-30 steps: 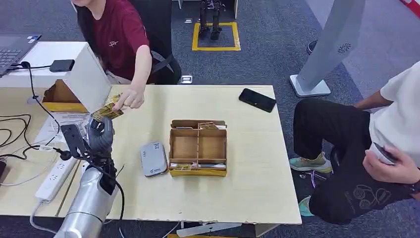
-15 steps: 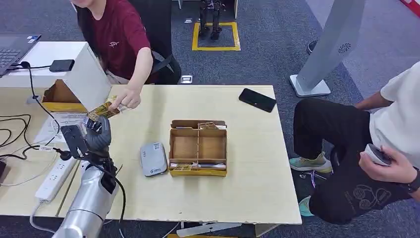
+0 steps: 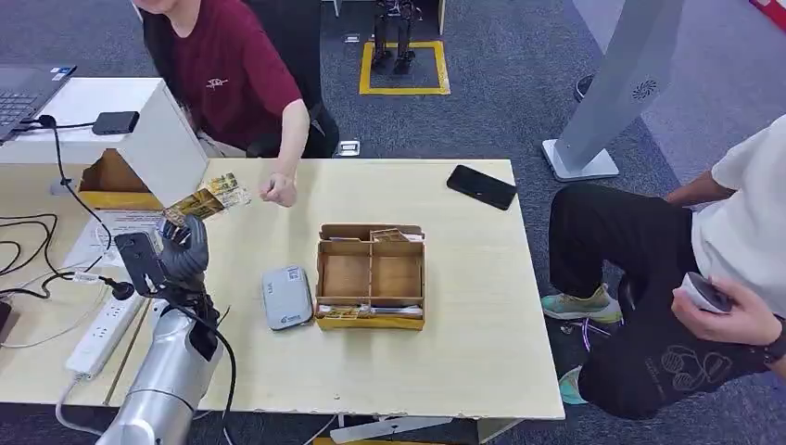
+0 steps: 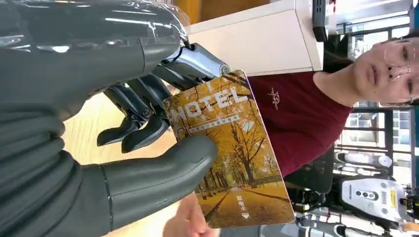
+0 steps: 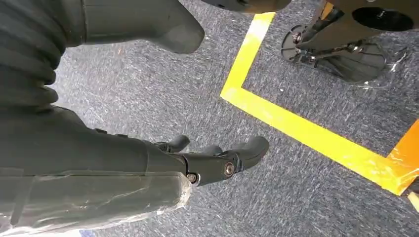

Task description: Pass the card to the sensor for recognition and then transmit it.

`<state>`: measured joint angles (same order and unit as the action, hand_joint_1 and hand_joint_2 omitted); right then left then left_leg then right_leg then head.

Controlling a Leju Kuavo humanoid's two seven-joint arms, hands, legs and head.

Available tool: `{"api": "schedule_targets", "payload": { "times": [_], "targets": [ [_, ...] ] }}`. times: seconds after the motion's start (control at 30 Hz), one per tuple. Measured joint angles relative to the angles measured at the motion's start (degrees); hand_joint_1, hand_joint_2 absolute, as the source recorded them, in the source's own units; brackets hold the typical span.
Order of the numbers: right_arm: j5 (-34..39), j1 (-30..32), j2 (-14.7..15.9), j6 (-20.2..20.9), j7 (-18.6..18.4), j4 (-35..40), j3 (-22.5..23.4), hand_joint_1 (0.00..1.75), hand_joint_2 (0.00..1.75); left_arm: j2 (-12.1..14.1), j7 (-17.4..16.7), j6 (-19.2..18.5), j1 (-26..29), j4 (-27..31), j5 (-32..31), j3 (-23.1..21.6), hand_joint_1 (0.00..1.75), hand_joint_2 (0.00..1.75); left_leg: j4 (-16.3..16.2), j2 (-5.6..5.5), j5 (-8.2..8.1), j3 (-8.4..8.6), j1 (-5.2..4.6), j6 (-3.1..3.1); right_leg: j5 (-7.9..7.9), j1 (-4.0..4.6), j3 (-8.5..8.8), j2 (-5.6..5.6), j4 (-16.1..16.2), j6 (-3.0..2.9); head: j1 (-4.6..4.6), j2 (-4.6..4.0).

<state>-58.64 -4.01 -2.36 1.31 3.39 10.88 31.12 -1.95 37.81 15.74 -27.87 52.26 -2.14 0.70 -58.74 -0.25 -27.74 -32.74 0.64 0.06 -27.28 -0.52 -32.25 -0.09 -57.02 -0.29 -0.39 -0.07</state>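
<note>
Since a second ago the person's hand (image 3: 276, 190) has let go; our left robot hand (image 3: 185, 252) alone pinches the card (image 3: 206, 200). We should carry it level to the reader (image 3: 286, 297) nearby, grip firm.

The person's hand (image 3: 277, 190) in the maroon sleeve now sits clear of the card (image 3: 206, 201), moved off to the right, leaving the robot's left hand (image 3: 183, 252) holding the card alone.

Probably office: laptop (image 3: 23, 93), carpet (image 3: 519, 83), desk (image 3: 463, 306).
</note>
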Motion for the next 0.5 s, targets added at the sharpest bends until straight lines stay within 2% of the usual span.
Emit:
{"api": "schedule_targets", "payload": {
  "times": [0.13, 0.3, 0.5],
  "targets": [
    [-0.2, 0.0, -0.2, 0.0, 0.1, 0.0, 0.0, 0.00, 1.75, 0.0, 0.4, -0.1, 0.0, -0.2, 0.3, 0.2, 0.00, 1.75, 0.0, 0.00, 0.00, 0.00, 0.00, 0.00, 0.00, 0.00, 0.00, 0.00, 0.0, 0.00, 0.00, 0.00],
    [-0.2, 0.0, -0.2, -0.1, 0.0, 0.0, 0.2, 0.00, 1.75, -0.1, -1.9, 0.2, -0.4, -1.0, 2.3, 1.3, 0.00, 1.75, 0.0, 0.00, 0.00, 0.00, 0.00, 0.00, 0.00, 0.00, 0.00, 0.00, 0.0, 0.00, 0.00, 0.00],
    [-0.5, 0.0, -0.2, 0.0, 0.1, 0.0, 0.2, 0.00, 1.75, -0.1, -2.0, 0.4, -0.6, -1.6, 2.8, 1.5, 0.00, 1.75, 0.0, 0.00, 0.00, 0.00, 0.00, 0.00, 0.00, 0.00, 0.00, 0.00, 0.0, 0.00, 0.00, 0.00]
  ]
}}
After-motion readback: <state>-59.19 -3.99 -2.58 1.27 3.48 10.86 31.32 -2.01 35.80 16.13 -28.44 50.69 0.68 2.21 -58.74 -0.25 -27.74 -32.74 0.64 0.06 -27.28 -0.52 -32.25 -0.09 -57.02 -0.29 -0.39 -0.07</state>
